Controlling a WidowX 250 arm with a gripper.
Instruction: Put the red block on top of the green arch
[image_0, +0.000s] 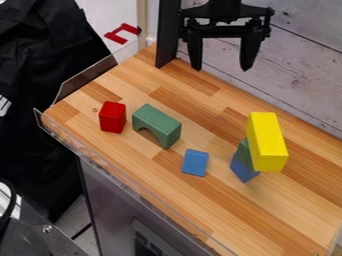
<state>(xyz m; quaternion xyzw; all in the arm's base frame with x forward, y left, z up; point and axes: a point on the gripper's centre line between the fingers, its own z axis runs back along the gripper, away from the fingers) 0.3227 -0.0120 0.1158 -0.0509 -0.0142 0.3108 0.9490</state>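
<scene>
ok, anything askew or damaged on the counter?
Yellow block looks askew atop the green piece and blue piece, overhanging their side. No visible damage; red block and green arch stand upright.

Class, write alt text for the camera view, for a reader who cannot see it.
A red block stands left of a green arch, not touching it, on a wooden counter. An open black claw hangs at the top. Right of the arch are a blue block and a yellow-topped stack of blocks.

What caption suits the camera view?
Red block beside the green arch, not yet on it; open gripper above the wooden counter.
</scene>
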